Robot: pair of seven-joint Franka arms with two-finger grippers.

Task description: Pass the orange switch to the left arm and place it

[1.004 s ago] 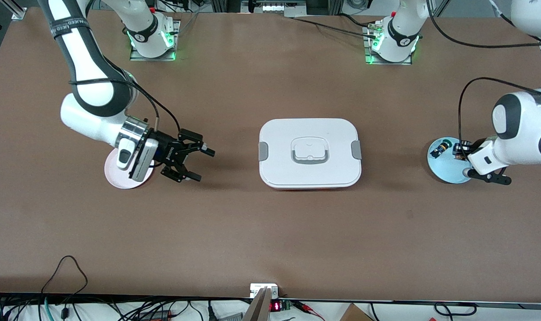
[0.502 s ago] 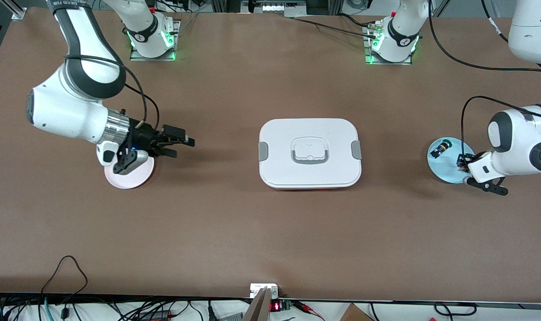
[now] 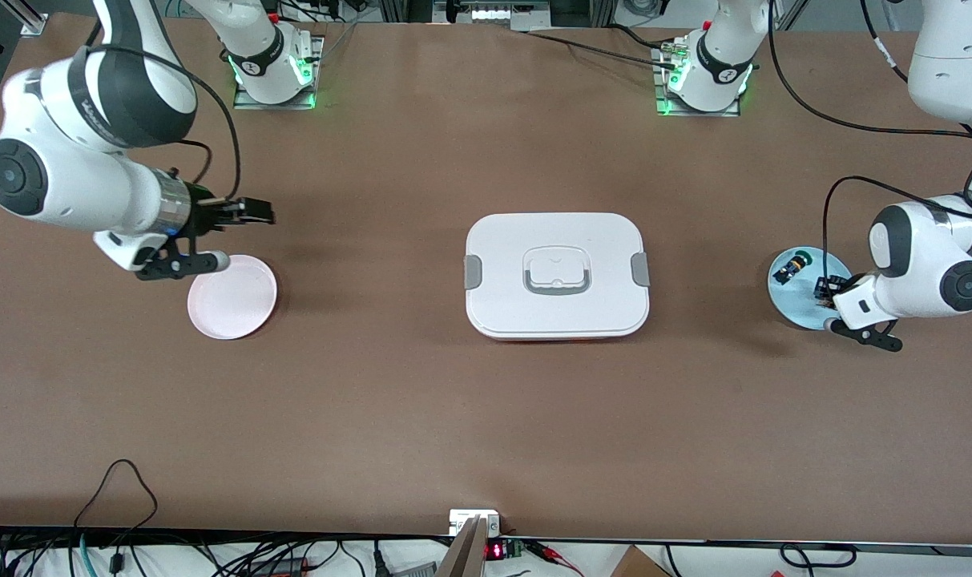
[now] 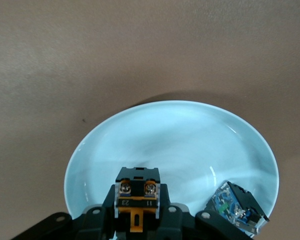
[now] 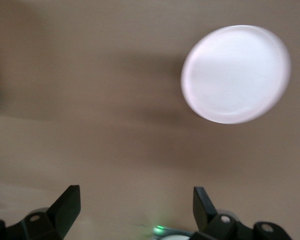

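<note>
left gripper (image 3: 828, 295) is clamped on the orange switch (image 4: 137, 197) over the blue plate (image 3: 798, 312) at the left arm's end of the table; in the left wrist view the switch sits pinched between the jaws, terminal end showing, and it looks just above the plate surface, though i cannot tell for sure that it is clear. the green-capped switch (image 3: 791, 265) lies on the same plate, untouched. over the last 1 s the left wrist has come down towards the plate, so the switch is being set down on the plate. the bigger change is the right arm: the right gripper (image 3: 227, 237) has swung back from the space between the pink plate (image 3: 231, 297) and the box (image 3: 556, 275) and now hovers over bare table by the plate's edge farther from the front camera, fingers spread wide with nothing between them, plate now fully uncovered. the box stays put in the middle, lid on. judgement: the set-down is nearly made, and letting go of the switch is next.
</note>
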